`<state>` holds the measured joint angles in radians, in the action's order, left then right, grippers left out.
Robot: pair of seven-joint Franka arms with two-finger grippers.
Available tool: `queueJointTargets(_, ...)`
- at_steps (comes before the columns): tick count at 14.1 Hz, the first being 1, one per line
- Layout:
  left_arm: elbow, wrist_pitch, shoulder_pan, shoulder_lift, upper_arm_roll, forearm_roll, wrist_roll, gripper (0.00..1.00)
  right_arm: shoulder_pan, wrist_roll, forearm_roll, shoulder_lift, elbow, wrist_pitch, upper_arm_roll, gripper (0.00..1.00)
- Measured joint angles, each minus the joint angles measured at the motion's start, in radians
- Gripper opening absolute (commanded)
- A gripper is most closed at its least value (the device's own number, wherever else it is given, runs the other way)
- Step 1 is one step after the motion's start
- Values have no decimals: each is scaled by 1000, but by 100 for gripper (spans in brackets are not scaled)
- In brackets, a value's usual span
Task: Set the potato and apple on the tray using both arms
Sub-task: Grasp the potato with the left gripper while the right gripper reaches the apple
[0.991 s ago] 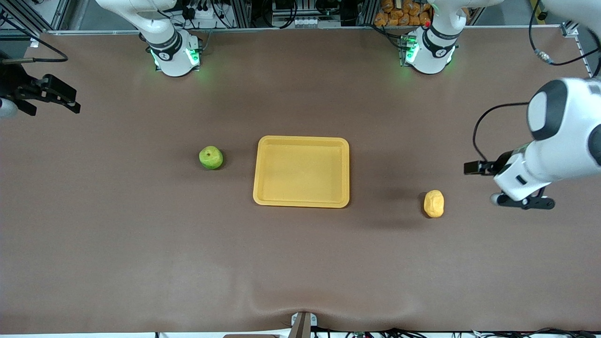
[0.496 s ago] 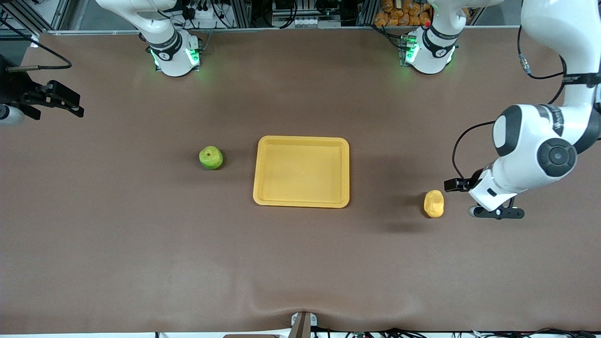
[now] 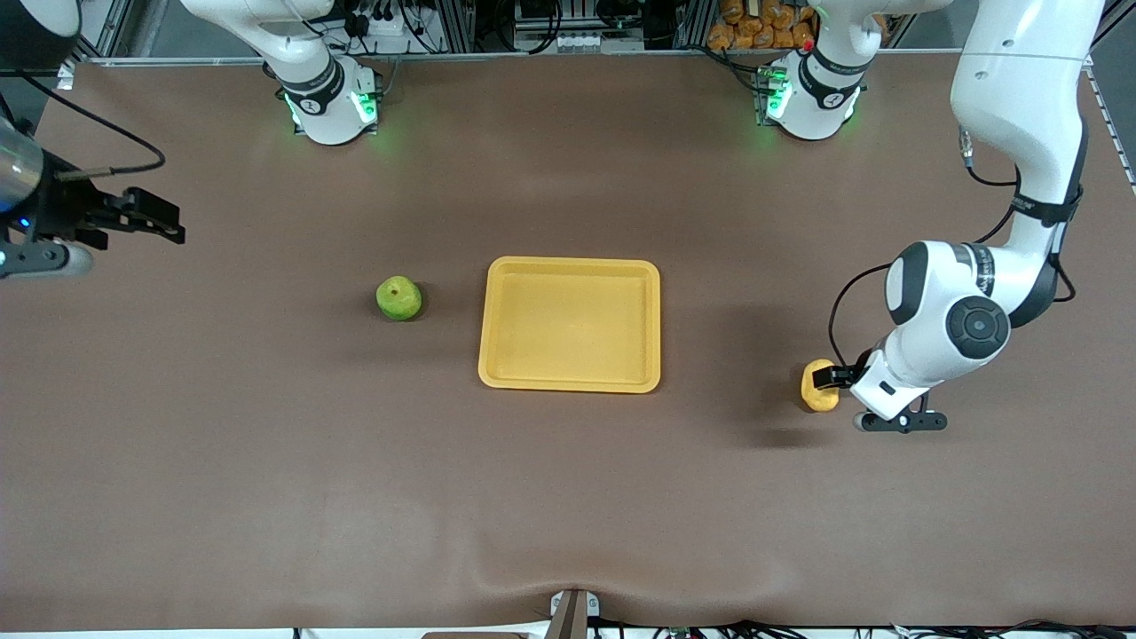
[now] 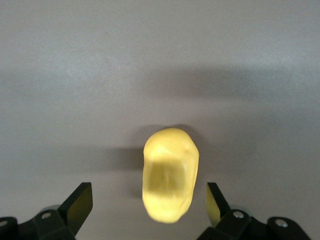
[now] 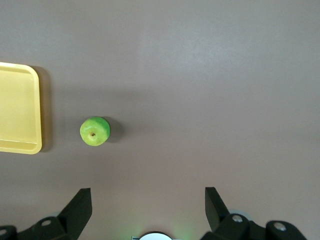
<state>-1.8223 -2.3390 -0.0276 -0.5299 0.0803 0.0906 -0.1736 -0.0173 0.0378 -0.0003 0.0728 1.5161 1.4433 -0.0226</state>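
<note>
The left gripper [image 4: 149, 210] hangs over the potato [image 3: 818, 387] near the left arm's end of the counter [image 3: 568, 497], jaws wide. If it descends off-centre, a jaw could knock the lumpy potato rolling. The right gripper [image 5: 147, 212], jaws wide, is well short of the apple [image 3: 398, 297] beside the empty tray [image 3: 570, 383] mid-counter. Brown matte surface; aluminium framing along the arms' edge.
</note>
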Motion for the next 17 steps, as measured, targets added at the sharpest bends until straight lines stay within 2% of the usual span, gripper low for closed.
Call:
queueJointTargets(4,0,-53,-2,-39,2,0,-25,100,-9,0,0,35,0,1,-4,100)
queueJointTargets(9,-3,-58,-2,-62,3,1,-25,100,-48,-10,9,93,2,4,-7,100)
queueJointTargets(10,-8,-58,-3,-65,3,1,-26,73,-56,-33,23,108,3,6,-7,100)
queueJointTargets(11,-12,-58,-4,-67,4,1,-35,31,-61,-64,38,121,5,7,-7,100)
queueJointTargets(12,-15,-58,-6,-67,4,1,-57,0,-63,-88,48,131,9,10,-7,100)
queueJointTargets(17,-17,-58,-15,-66,5,1,-108,0,-73,-127,98,168,48,36,-7,100)
